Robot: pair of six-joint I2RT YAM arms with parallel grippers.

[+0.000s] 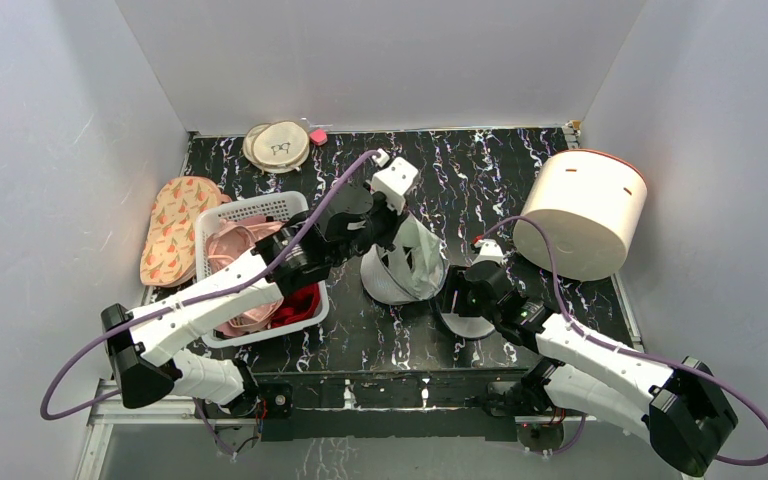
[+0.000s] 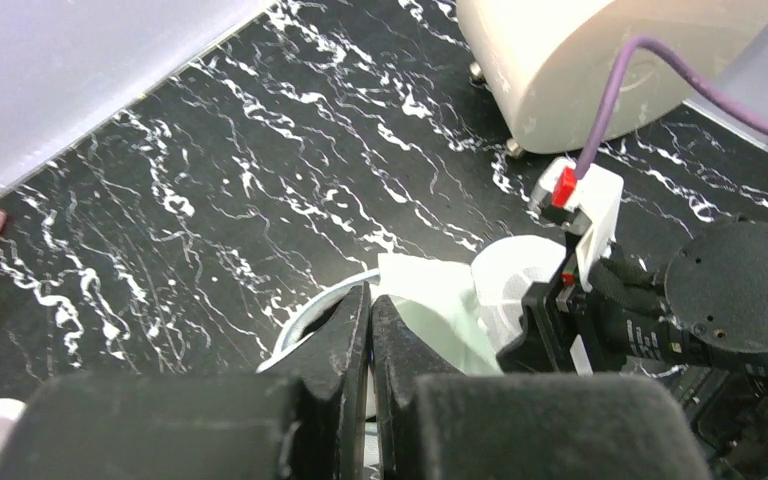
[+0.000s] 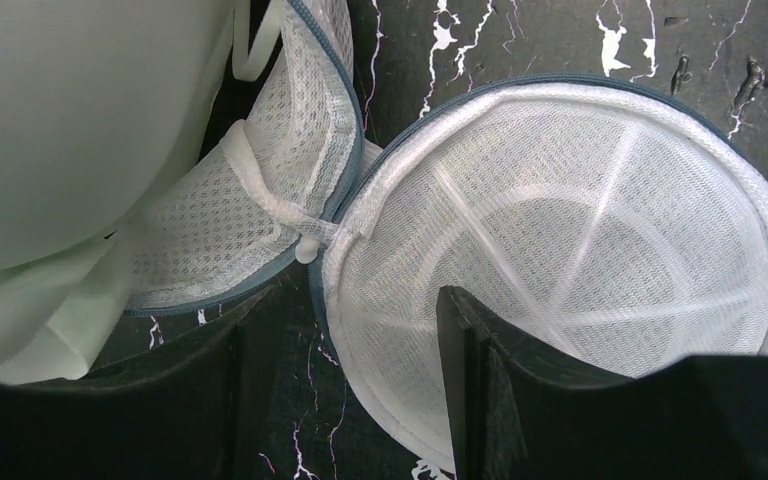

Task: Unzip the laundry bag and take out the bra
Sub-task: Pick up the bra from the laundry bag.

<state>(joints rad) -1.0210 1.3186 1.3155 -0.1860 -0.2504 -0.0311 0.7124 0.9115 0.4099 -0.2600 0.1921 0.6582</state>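
Note:
The white mesh laundry bag lies unzipped in two round halves joined at a hinge: the left half [image 1: 392, 280] and the right half [image 1: 467, 323]. A pale green bra [image 1: 418, 250] rises in a peak out of the left half. My left gripper [image 1: 378, 228] is shut on the bra's top edge; in the left wrist view its fingers [image 2: 350, 325] press together beside the bra [image 2: 435, 305]. My right gripper [image 3: 340, 395] is open, astride the dark zipper rim of the right half [image 3: 580, 230], one finger inside it. The left half [image 3: 260, 190] and bra [image 3: 70, 120] are to its left.
A big cream drum [image 1: 582, 212] stands at the back right. A white basket [image 1: 250, 207] of pink and red clothes sits left of the bag. Flat beige discs [image 1: 278, 145] and an orange patterned piece [image 1: 175, 225] lie at the back left.

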